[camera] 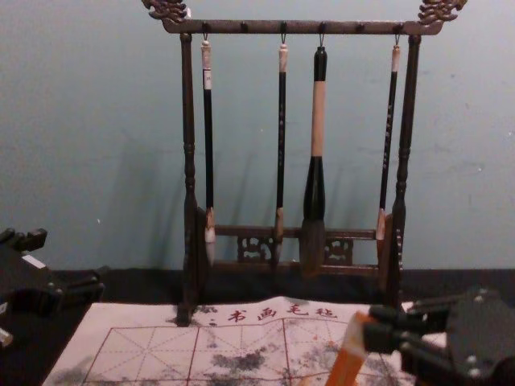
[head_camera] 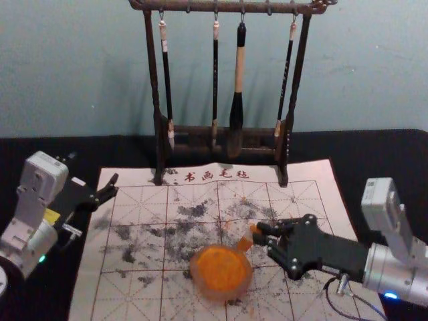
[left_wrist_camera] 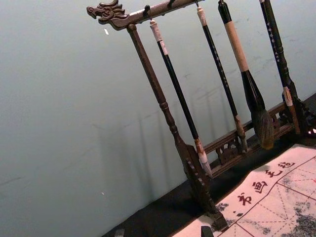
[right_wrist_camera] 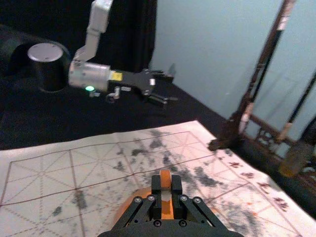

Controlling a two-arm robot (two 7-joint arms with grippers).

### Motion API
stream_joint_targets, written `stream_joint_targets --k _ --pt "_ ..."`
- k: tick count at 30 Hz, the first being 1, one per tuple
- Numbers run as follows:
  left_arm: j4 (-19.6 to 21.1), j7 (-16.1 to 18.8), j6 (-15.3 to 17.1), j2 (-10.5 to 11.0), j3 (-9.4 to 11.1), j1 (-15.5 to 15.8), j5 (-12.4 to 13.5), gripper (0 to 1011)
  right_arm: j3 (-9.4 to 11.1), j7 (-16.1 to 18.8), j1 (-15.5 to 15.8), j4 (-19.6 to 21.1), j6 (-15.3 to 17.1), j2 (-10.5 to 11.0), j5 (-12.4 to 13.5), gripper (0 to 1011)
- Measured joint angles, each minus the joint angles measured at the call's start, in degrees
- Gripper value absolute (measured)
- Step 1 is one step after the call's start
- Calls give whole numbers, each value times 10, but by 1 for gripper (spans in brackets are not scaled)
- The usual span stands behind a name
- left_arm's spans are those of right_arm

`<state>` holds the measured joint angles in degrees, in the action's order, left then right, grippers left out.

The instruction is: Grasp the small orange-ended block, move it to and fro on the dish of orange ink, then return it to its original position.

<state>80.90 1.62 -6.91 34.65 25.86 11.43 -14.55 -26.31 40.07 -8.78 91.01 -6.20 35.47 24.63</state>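
Dish (head_camera: 196, 267) of orange ink (head_camera: 221, 269) nearest you | your right gripper's (head_camera: 257, 234) fingers clamp the orange-ended block (head_camera: 246, 241), tilted at the dish's edge | grasp done; rubbing looks unfinished, return remains | you can't tell if the block's lower end touches ink; fingers cover part of it | left gripper (head_camera: 115, 185) parked beyond, fingers apart

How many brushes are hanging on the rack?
4: one slim brush by the left post, one midway, the thick brush right of it, another slim brush by the right post.
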Motion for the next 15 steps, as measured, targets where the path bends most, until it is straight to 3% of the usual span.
stream_joint_targets --k 3,15 --pt "0 0 0 0 0 0 0 1001 -18 7 -7 -2 5 -1 -7 81" --pt "0 0 0 0 0 0 0 1001 -57 12 -22 -12 20 -2 -29 80"
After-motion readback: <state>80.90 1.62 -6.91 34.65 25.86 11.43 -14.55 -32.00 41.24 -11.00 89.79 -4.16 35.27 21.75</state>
